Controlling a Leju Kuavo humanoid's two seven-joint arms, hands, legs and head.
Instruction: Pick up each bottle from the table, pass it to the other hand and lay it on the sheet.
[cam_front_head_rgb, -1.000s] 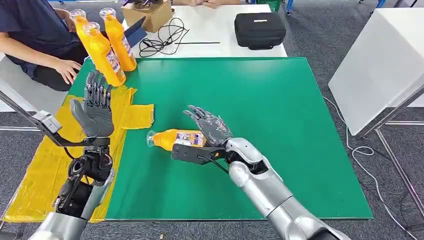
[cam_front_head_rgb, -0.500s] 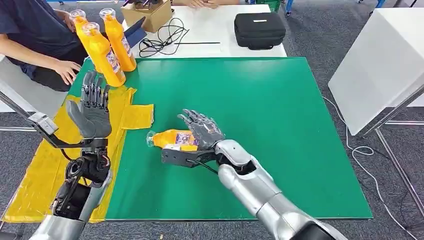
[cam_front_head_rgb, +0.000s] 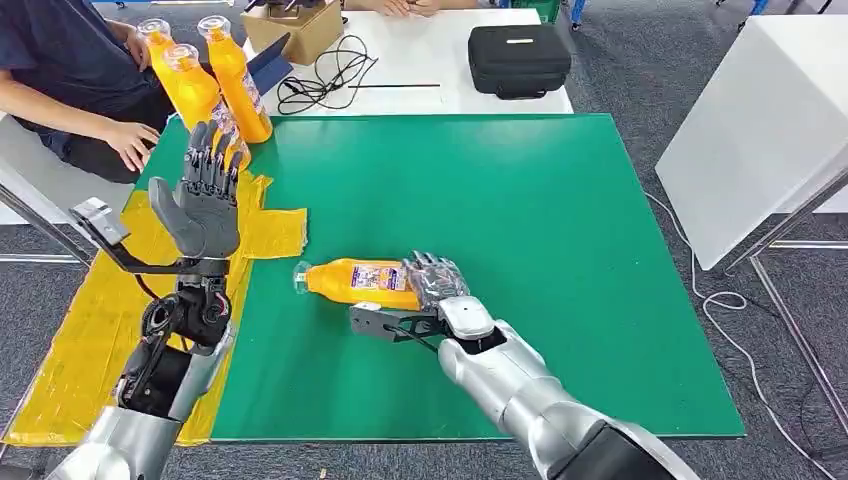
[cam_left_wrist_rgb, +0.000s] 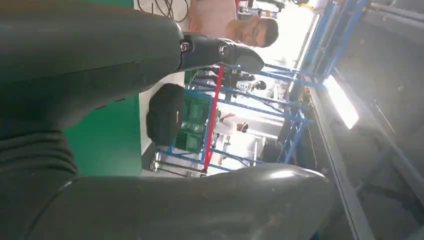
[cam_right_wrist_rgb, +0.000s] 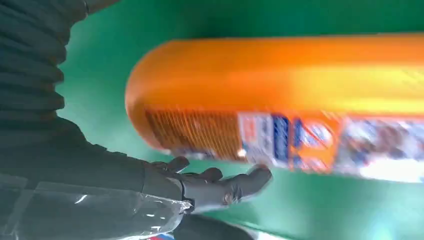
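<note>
Closing in on the lying orange bottle (cam_front_head_rgb: 355, 281), at the pick-up step by the look of it: right hand (cam_front_head_rgb: 432, 283) sitting at the bottle's base end on the green table mat (cam_front_head_rgb: 560, 220), fingers still open beside the base. Showing, in the right wrist view, fingertips (cam_right_wrist_rgb: 247, 181) reaching toward the label side of the bottle (cam_right_wrist_rgb: 300, 105) with a sliver of green between them and the plastic, so not yet gripping, as far as can be judged; exact contact being too blurred to settle. Lying on its side near the middle of the mat, cap pointing toward the yellow sheet (cam_front_head_rgb: 95, 320), body well apart from it. Waiting raised over the sheet's inner edge, left hand (cam_front_head_rgb: 203, 200) upright with palm open, fingers spread and holding nothing. Standing upright at the mat's far left corner, 3 more orange bottles (cam_front_head_rgb: 235, 80), partly behind the raised left hand, with a person's hand (cam_front_head_rgb: 135, 140) resting just beside them. Calling next, probably, for a firm wrap around the base, a lift clear of the mat, then a carry toward the open left palm for the handover. Risking a roll of the round body if the fingers push before closing.
</note>
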